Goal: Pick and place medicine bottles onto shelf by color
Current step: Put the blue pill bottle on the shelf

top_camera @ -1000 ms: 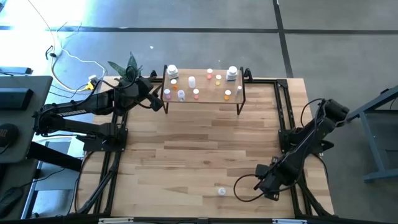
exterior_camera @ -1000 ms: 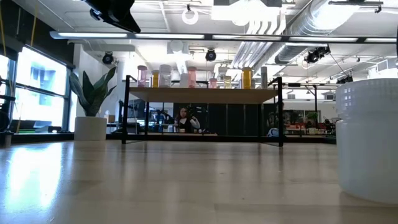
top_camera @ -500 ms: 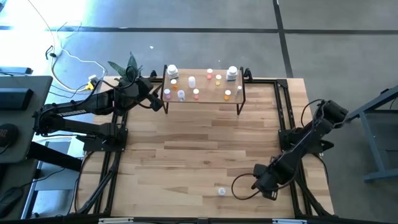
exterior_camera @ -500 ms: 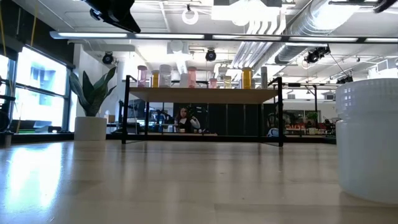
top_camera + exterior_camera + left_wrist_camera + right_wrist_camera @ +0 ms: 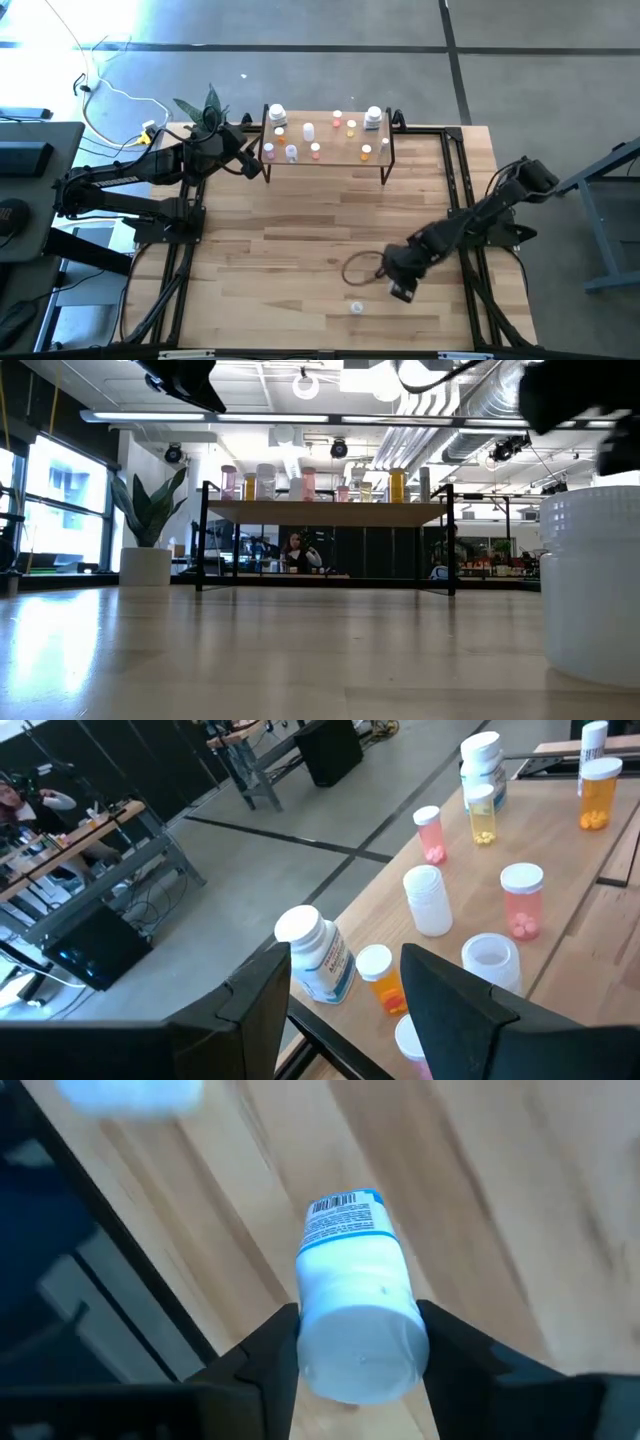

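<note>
Right gripper (image 5: 355, 1342) lower right of the high view, clamped on 1 white bottle (image 5: 355, 1315) – left gripper (image 5: 345, 982) parted, empty, by the shelf's left end.

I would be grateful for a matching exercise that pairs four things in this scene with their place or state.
Things:
1. left tool
2. right tool
3. lone bottle
4. shelf

Places or states:
A. stands at the far edge of the table, carrying many bottles
B. closed on a white bottle with a blue label
C. open and empty, at the shelf's end on the left arm's side
D. on the planks near the front edge, just beside the right tool

Pairs: 1-C, 2-B, 3-D, 4-A
</note>
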Controlling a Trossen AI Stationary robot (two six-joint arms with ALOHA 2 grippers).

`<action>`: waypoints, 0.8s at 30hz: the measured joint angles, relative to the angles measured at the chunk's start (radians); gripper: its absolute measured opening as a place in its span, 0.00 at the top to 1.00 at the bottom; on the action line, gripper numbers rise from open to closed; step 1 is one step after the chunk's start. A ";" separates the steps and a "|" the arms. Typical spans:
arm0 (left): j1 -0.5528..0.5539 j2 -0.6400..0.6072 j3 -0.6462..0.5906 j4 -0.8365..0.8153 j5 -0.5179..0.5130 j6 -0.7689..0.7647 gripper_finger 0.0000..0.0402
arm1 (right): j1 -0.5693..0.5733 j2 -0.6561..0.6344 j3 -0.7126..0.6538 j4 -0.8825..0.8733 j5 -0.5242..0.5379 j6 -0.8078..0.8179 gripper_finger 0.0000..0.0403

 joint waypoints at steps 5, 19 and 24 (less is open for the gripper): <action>0.000 0.000 0.000 0.000 0.001 0.021 0.55 | -0.135 0.000 0.051 -0.003 0.029 -0.090 0.62; 0.000 0.000 0.000 -0.001 0.033 0.021 0.55 | -0.515 0.000 0.260 -0.009 0.050 -0.357 0.62; 0.000 0.000 0.000 -0.003 0.033 0.020 0.55 | -0.616 0.000 0.381 -0.012 0.104 -0.480 0.62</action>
